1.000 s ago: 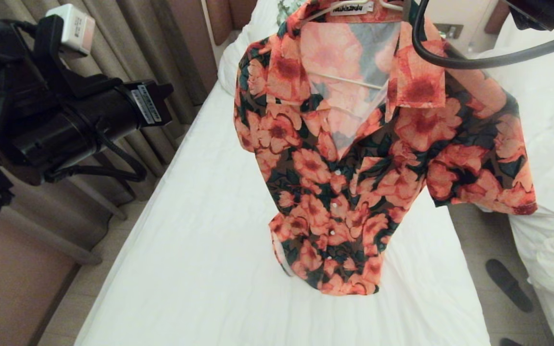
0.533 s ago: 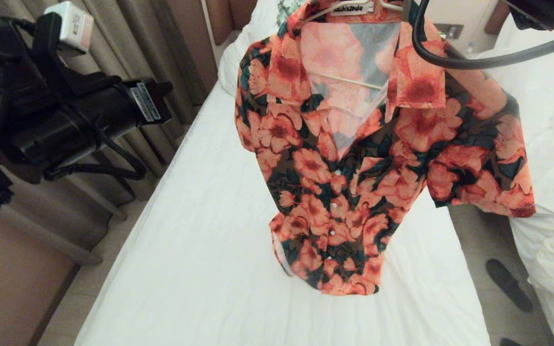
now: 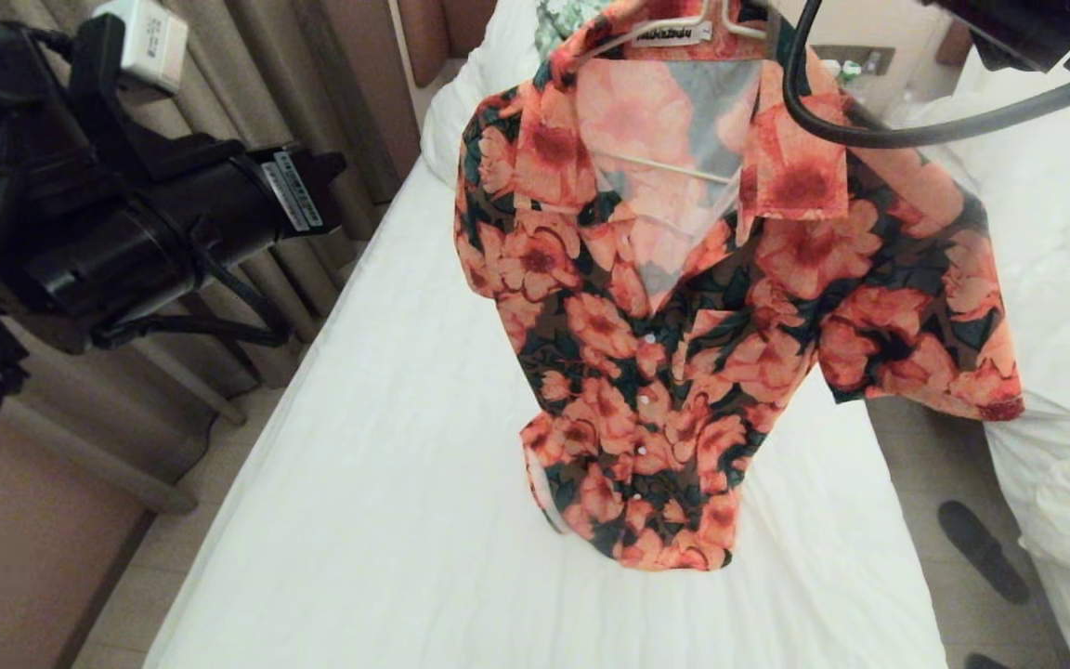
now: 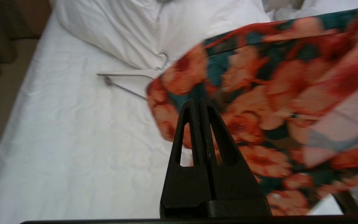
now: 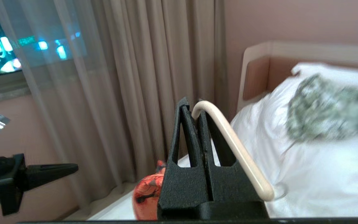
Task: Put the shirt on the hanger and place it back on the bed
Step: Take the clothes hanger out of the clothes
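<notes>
Hanging from the hanger [image 3: 674, 167] in the head view: the shirt [image 3: 684, 325], collar at 12 o'clock, hem trailing down to 6 o'clock and touching the bed [image 3: 386, 483]. Cream bar visible through the open neck; both shoulders draped, right-side sleeve sticking out past the mattress edge toward 3 o'clock. Left arm moving at 9 o'clock, clear of the fabric. Right arm only partly in frame at 1 o'clock, cable looping across the collar. Rumpled second bed [image 3: 1064, 279] at 3 o'clock, dark slipper [image 3: 981, 548] on the floor at 4 o'clock.

Left wrist view: left gripper [image 4: 201, 104] with fingers pressed together, nothing between them, tips just in front of the blurred shirt at 3 o'clock. Spare grey-white hanger [image 4: 132, 79] lying flat at 11 o'clock, against the pillow [image 4: 129, 34].

Right wrist view: right gripper [image 5: 191, 107] clamped on the cream hook, which curves out from the tips toward 4 o'clock. Green-and-white garment [image 5: 325, 109] on the pillow at 3 o'clock; curtain [image 5: 120, 77] at 10 o'clock.

Judged status: hanging step done, shirt seated on both shoulders. Remaining: lowering flat onto the sheet, releasing the hook.
</notes>
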Controlling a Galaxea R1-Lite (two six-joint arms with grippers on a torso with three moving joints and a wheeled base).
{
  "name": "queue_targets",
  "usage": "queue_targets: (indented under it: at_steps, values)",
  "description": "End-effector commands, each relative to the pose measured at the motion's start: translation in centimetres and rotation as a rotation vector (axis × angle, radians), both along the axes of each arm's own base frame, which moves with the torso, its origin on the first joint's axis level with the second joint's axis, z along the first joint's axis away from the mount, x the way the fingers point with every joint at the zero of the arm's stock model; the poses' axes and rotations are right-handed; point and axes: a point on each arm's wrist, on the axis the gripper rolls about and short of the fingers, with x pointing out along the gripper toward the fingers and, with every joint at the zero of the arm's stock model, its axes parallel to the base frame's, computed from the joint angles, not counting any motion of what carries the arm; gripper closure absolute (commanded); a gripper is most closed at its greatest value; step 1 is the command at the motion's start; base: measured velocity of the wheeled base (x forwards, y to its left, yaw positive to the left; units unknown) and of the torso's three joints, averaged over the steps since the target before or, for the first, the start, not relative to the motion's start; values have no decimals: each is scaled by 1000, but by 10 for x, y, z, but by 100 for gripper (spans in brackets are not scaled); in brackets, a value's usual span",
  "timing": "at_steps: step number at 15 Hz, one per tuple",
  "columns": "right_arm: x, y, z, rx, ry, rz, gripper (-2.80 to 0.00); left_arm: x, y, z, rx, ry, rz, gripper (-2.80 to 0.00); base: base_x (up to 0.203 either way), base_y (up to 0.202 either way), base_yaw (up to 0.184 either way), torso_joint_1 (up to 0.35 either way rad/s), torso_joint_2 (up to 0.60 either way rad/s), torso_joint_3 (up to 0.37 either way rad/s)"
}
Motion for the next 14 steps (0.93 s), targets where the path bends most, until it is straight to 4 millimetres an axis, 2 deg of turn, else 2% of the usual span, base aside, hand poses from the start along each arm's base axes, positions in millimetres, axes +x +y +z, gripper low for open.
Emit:
queue_targets:
  at_steps: [1,3,6,9,10,14]
  values:
    - [5,5,-6,3,30,16,0,-2,-24,-8,5,33,-38,0,0,0,0,0,0,0]
    - [11,16,-18,-4,102,7,0,-5,-56,-21,17,75,-46,0,0,0,0,0,0,0]
    - [24,30,-38,-27,169,-3,0,-20,-94,-43,62,134,-138,0,0,0,0,0,0,0]
    - [39,40,-55,-45,212,-21,0,-20,-105,-53,59,112,-117,0,0,0,0,0,0,0]
    - [41,42,-58,-48,218,-22,0,-23,-108,-53,69,98,-124,-280,0,0,0,0,0,0]
    - [36,47,-57,-26,239,10,0,-17,-115,-62,86,115,-113,-280,0,0,0,0,0,0]
